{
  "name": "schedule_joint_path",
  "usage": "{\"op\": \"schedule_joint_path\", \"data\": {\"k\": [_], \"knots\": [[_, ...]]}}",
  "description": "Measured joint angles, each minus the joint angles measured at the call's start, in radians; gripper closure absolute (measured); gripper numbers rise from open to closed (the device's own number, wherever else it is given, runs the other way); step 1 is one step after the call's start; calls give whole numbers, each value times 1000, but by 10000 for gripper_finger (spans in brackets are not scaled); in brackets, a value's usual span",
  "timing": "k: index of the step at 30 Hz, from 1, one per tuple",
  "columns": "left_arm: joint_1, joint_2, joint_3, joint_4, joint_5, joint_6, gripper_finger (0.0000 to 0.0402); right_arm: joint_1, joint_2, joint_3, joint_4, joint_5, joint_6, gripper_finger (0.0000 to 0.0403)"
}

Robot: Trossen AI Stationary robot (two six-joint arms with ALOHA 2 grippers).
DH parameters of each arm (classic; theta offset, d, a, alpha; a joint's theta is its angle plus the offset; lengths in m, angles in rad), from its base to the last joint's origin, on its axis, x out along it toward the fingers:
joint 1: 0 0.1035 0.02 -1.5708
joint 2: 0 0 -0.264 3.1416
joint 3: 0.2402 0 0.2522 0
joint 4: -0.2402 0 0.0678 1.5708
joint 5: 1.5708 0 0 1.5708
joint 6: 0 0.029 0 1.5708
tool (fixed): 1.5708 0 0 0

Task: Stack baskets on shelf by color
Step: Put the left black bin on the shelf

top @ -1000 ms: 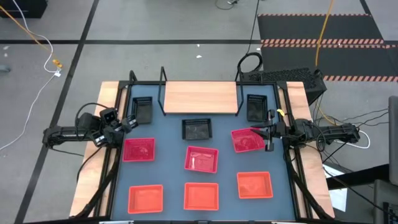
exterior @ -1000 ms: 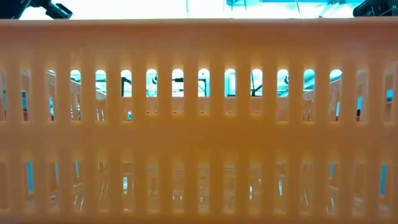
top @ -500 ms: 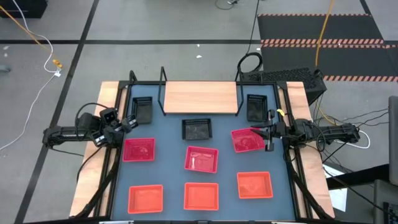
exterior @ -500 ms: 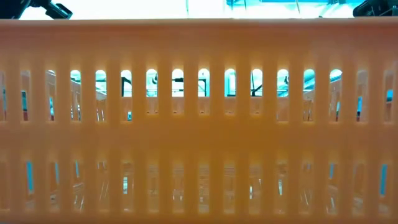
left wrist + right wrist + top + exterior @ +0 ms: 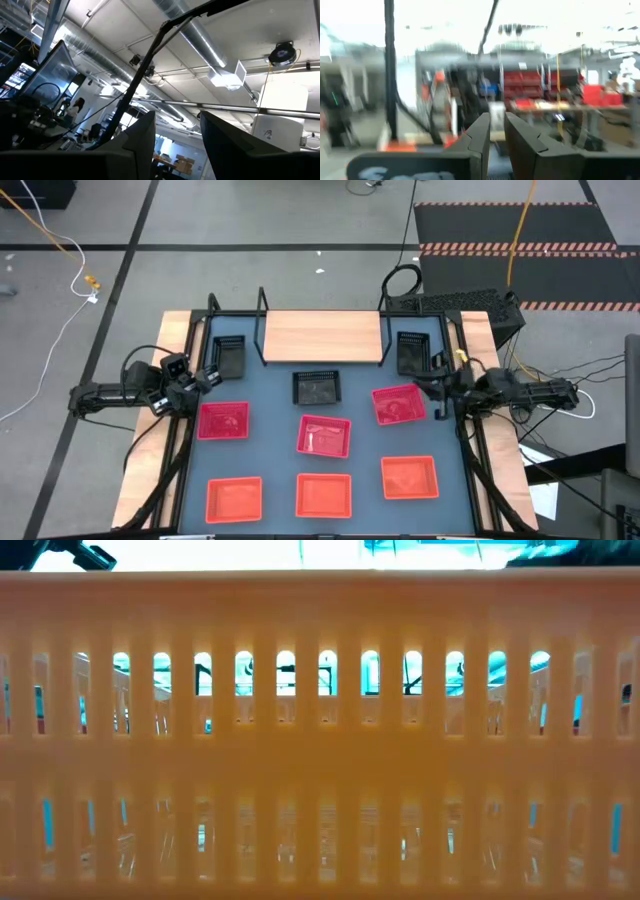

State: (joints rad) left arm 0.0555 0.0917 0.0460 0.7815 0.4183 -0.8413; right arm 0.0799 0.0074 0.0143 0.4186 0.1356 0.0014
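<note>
The only lettering you'll find here is the white, partly cut-off lettering on the right gripper. The red storage bins (image 5: 527, 80) in the room behind carry nothing legible, and the white sheet (image 5: 267, 134) on the far wall shows only a mark too small to read.

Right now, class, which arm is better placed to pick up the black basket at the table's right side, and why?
The right arm. Its gripper sits just beside that black basket, while the left gripper waits at the opposite edge, next to another black basket.
</note>
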Motion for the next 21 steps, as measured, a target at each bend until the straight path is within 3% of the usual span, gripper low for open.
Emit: {"op": "schedule_joint_path", "data": {"k": [3,7,13,16,21], "knots": [[0,0,0,0,0,0,245,0,0,0,137,7,-4,353],[0,0,0,0,0,0,245,0,0,0,191,115,-156,353],[0,0,0,0,0,0,245,0,0,0,180,432,-123,353],[0,0,0,0,0,0,245,-5,0,0,220,545,-194,353],[0,0,0,-14,0,0,245,-24,4,0,200,574,-222,353]]}}
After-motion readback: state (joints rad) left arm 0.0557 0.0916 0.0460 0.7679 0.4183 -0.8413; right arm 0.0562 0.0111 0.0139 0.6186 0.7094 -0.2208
